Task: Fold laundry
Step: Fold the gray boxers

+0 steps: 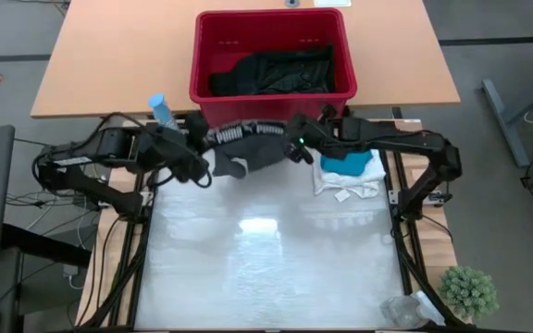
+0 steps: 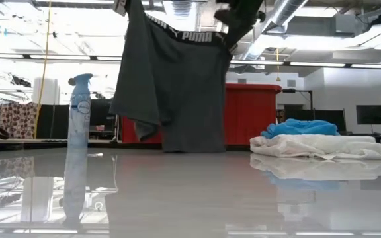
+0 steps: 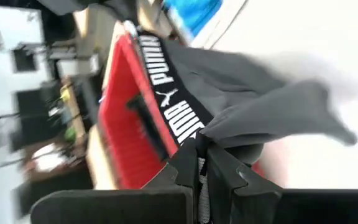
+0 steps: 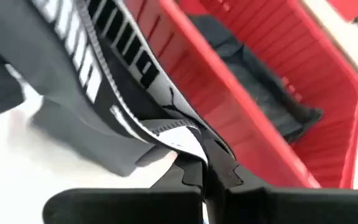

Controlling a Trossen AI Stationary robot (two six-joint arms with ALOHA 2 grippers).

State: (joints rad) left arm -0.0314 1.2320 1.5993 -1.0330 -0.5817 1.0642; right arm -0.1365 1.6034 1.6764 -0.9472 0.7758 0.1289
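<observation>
Both claws pinch the stretchy band of the dark grey shorts (image 1: 248, 153), the left gripper (image 1: 195, 169) at one end and the right gripper (image 1: 296, 148) at the other, so the cloth hangs up in the air just in front of the red basket (image 1: 271, 57). Held up like this, it can drop straight, which should make it easy to lay flat on the table (image 1: 266, 259). The teal garment (image 1: 348, 164) sits folded on the white garment (image 1: 352, 182) at the side, out of the way, and black clothes (image 1: 271, 72) wait in the basket.
</observation>
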